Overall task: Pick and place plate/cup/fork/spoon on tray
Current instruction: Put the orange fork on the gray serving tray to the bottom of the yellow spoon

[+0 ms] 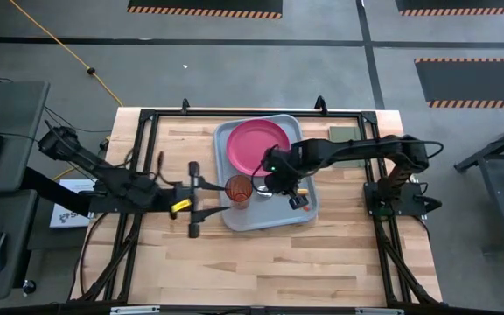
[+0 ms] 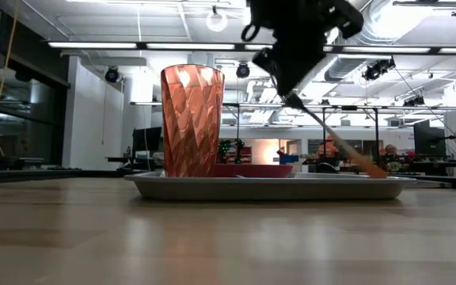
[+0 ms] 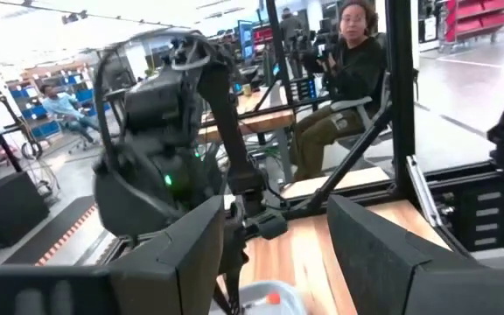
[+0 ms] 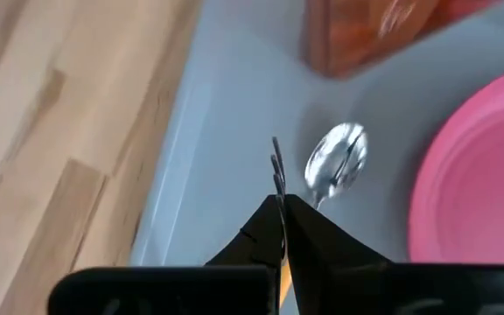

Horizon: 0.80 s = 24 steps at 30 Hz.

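The grey-blue tray (image 1: 309,210) lies mid-table. On it are the pink plate (image 1: 258,144) at the far end, the orange cup (image 1: 239,188) upright at the near left, and the spoon, whose silver bowl (image 4: 338,162) lies on the tray floor. My right gripper (image 1: 280,185) hovers over the tray between cup and plate, shut on the fork (image 2: 335,138). My left gripper (image 1: 197,199) is open and empty just left of the tray. My right gripper pinches the fork's metal neck (image 4: 278,206) between its two fingers, just behind the tines (image 4: 276,166), which stick out past the fingertips. The fingers come from above, pointing down. The fork slants down, its orange handle end (image 2: 370,168) low at the tray's rim.
A dark green pad (image 1: 344,134) lies right of the tray's far end. The black frame rails (image 1: 138,157) run along the table's edges. Bare wood (image 1: 269,262) stretches toward the near edge. A seated person (image 3: 348,79) shows beyond the table.
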Available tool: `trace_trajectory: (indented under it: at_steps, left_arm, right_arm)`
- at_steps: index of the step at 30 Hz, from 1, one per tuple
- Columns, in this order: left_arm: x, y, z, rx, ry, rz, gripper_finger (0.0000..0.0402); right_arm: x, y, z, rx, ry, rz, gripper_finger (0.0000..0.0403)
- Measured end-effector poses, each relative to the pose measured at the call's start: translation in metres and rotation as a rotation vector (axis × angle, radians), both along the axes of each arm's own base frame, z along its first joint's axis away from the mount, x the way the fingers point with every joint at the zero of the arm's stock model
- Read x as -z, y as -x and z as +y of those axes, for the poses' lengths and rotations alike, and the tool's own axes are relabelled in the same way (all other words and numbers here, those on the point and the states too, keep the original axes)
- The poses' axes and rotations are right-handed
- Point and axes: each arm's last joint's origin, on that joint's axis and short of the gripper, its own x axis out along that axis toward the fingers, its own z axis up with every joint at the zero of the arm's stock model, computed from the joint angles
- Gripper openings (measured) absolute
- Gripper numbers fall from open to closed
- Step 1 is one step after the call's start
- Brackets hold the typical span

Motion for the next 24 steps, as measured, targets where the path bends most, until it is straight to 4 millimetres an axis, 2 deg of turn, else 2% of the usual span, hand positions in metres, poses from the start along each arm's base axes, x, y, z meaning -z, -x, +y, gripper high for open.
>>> trace_trajectory:
  at_steps: [3, 6, 11, 24]
  left_arm:
    - [-0.010, 0.018, -0.001, -0.006, 0.024, -0.022, 0.0195]
    - [-0.015, 0.027, 0.000, 0.004, 0.031, -0.031, 0.0195]
    - [-0.014, 0.026, -0.001, 0.006, 0.023, -0.020, 0.0195]
    - [-0.008, 0.025, -0.002, 0.005, 0.045, 0.023, 0.0195]
  right_arm:
    - [0.010, -0.001, -0.004, -0.001, 0.002, 0.058, 0.0000]
    - [0.013, -0.002, -0.005, -0.017, 0.005, 0.063, 0.0000]
    - [0.016, -0.005, -0.003, -0.103, -0.028, 0.044, 0.0000]
    - [0.021, -0.008, -0.001, -0.109, -0.027, 0.049, 0.0000]
